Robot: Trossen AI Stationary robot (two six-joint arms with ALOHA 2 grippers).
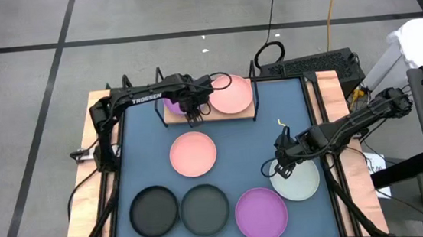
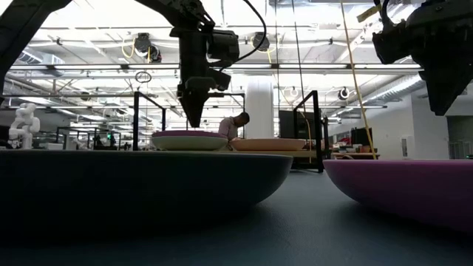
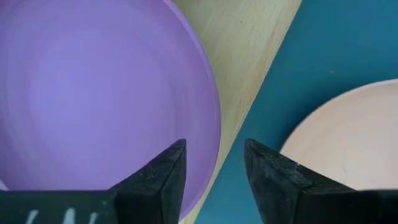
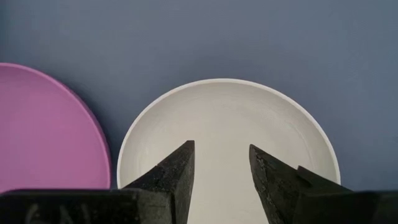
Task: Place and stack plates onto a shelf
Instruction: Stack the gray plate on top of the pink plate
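I count three plates on the wooden shelf (image 1: pixel 246 112) so far: a purple plate (image 3: pixel 93 93) on a whitish one directly under my left pincer (image 1: pixel 195 120) and a pink plate (image 1: pixel 231 94) just beside it. Five wait on the blue mat (image 1: pixel 287 104): a second pink plate (image 1: pixel 193 153) near that pincer, two dark grey plates (image 1: pixel 154 211), another purple plate (image 1: pixel 261 214) and a whitish plate (image 4: pixel 227 143) beneath my right pincer (image 1: pixel 285 169). Both pincers hang released, gripping nothing (all plates look matte, shallow, round). By my judgement, most stacking remains.
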